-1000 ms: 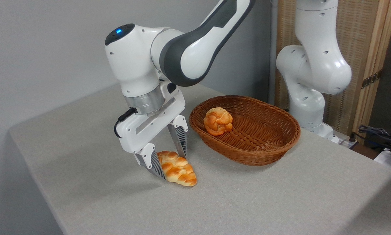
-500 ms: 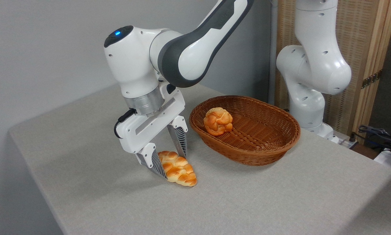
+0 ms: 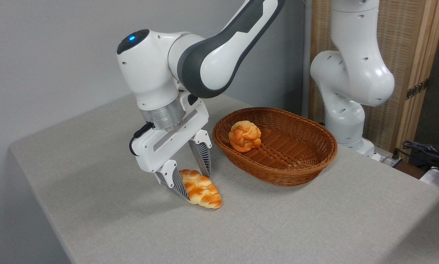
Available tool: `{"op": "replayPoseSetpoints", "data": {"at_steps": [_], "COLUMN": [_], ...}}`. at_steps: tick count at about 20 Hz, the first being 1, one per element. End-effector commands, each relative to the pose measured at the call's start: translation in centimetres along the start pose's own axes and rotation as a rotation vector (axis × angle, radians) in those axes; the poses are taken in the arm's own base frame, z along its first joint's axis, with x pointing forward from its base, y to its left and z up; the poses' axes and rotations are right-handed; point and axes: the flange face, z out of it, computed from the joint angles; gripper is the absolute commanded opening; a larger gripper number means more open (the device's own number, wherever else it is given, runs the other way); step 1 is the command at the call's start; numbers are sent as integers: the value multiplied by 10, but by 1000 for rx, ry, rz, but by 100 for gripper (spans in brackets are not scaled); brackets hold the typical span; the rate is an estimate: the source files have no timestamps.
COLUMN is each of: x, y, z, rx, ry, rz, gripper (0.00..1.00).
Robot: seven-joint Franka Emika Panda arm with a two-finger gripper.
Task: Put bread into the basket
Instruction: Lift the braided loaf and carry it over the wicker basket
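Note:
The bread [image 3: 203, 191], a golden braided loaf, lies on the grey table [image 3: 278, 227] left of the basket, its pointed end toward the front right. My gripper [image 3: 195, 185] is lowered over its rear half, open, one finger on each side. The near finger [image 3: 178, 182] is against the loaf's left flank and hides part of it. The far finger [image 3: 204, 157] stands just behind the loaf. The reddish-brown wicker basket [image 3: 278, 176] sits to the right, a short gap away from the far finger.
A small round knotted orange bun [image 3: 245, 135] rests inside the basket at its left end. The arm's white base column [image 3: 346, 91] rises behind the basket. Cables [image 3: 428, 152] lie off the table at far right.
The near finger has shifted slightly right toward the loaf, narrowing the gap. The loaf has nudged a touch to the right and still lies on the table.

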Motion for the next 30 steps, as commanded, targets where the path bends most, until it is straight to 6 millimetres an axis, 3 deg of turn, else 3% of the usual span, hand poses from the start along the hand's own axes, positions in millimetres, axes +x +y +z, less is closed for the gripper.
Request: {"op": "replayPoseSetpoints", "data": {"at_steps": [1, 7, 10, 13, 19, 24, 28, 30], "x": [1, 0, -4, -2, -3, 5, 13, 14], "y": [6, 5, 10, 30, 70, 102, 119, 123], "z": [-4, -5, -22, -53, -83, -97, -94, -89], "rx": [-23, -20, 13, 12, -24, -109, -216, -256], "ry": [-8, -9, -10, 0, 92, 144, 190, 201], "rz": [17, 9, -11, -25, -69, -73, -63, -60], "gripper": [38, 37, 37, 37, 37, 43, 46, 57]}}
